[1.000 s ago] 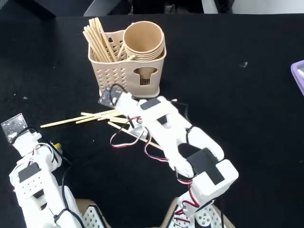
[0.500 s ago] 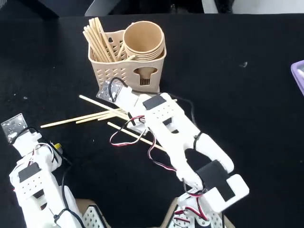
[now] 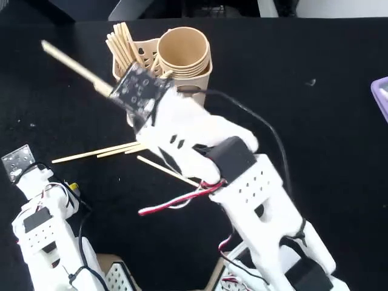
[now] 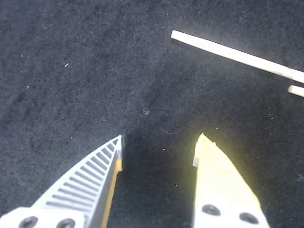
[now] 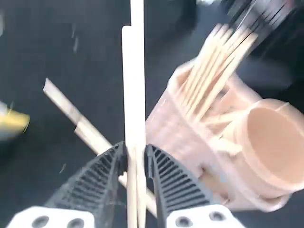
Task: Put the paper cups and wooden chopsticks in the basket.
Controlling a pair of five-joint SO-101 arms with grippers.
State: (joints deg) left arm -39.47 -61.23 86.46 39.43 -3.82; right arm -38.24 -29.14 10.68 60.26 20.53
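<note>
My right gripper [image 5: 135,156] is shut on a pair of wooden chopsticks [image 5: 134,85], held in the air beside the beige basket [image 5: 190,137]; from above they [image 3: 70,62] stick out to the left of the basket [image 3: 163,91]. The basket holds a bundle of chopsticks [image 3: 124,45] and stacked paper cups [image 3: 183,51]. More chopsticks [image 3: 100,151] lie on the black table in front of it, one [image 3: 167,170] partly under the right arm. My left gripper [image 4: 159,147] stands open over bare cloth at the near left, a chopstick [image 4: 232,54] lying ahead of it.
The left arm [image 3: 42,224] rests at the near left corner. A purple object [image 3: 381,94] shows at the right edge of the black table [image 3: 315,121].
The right arm has lifted a pair of chopsticks off the table and swung them up to the left of the basket. The left arm has not moved.
</note>
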